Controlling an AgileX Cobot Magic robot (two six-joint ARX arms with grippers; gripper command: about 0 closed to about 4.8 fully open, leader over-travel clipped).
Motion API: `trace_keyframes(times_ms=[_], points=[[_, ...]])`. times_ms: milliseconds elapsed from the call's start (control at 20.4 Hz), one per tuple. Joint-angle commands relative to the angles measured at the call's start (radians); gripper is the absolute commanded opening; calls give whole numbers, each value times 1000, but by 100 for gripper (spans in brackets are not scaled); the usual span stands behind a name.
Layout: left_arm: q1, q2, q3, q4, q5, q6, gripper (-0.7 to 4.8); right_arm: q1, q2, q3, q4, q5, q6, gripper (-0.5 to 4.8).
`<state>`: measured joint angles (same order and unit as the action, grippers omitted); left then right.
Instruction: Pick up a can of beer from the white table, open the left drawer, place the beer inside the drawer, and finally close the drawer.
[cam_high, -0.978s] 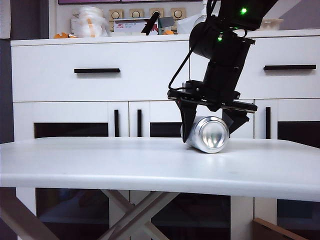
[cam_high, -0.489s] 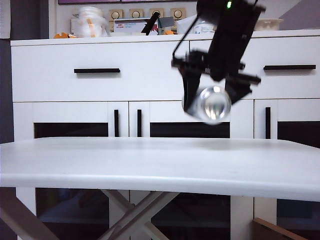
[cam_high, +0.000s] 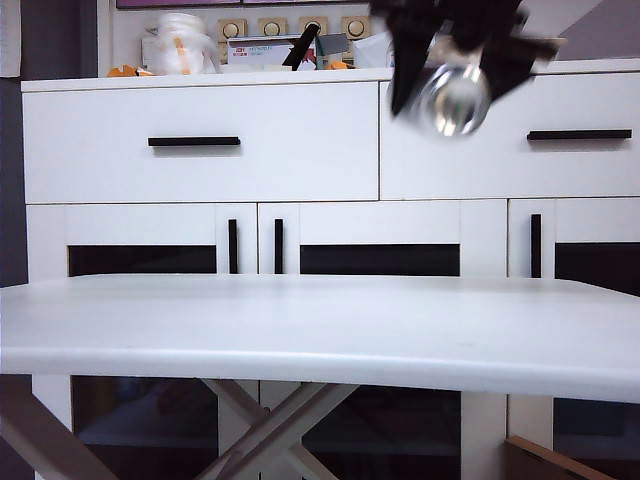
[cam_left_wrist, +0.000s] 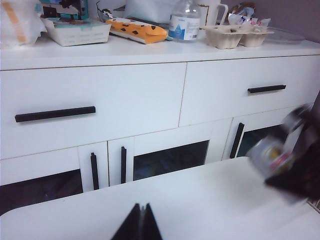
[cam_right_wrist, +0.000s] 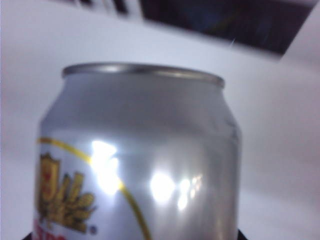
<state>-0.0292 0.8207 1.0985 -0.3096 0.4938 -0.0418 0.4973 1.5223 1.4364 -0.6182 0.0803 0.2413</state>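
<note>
I note the right gripper (cam_high: 455, 75) clamped on the can of beer (cam_high: 453, 98), held between its fingers high above the white table (cam_high: 300, 330). The left gripper (cam_left_wrist: 140, 225) hangs fully closed, empty, over that table.

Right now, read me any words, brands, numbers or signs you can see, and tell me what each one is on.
No text can be read anywhere.
Beer can, held by the right gripper: gold crest and red marks, cut off and blurred.
Water bottle: blue label, too small.
Box on the cabinet: print too small.
The left gripper is shut, empty.
</note>
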Motion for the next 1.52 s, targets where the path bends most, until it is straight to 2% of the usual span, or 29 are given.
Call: trace_keyframes(times_ms=[49, 245, 440, 587, 880, 1125, 1370, 1516], points=[[-1, -2, 5, 5, 0, 0, -5, 1, -77, 10, 57, 40, -15, 202], [-1, -1, 5, 5, 0, -34, -5, 1, -157, 10, 74, 83, -45, 202], [-1, 1, 5, 5, -3, -47, -5, 1, -212, 10, 117, 82, -77, 202], [-1, 8, 5, 5, -4, -92, -5, 3, -245, 10, 132, 78, -92, 202], [-1, 39, 5, 22, -11, -121, -5, 8, -317, 6, 147, 79, -179, 202], [-1, 66, 5, 57, -11, -149, -5, 8, -393, -83, 285, 75, -217, 202], [-1, 125, 5, 162, -11, -306, -5, 8, -461, -173, 307, 74, -216, 202], [-1, 208, 5, 271, -11, -534, -5, 8, -490, -173, 313, 71, -216, 202]])
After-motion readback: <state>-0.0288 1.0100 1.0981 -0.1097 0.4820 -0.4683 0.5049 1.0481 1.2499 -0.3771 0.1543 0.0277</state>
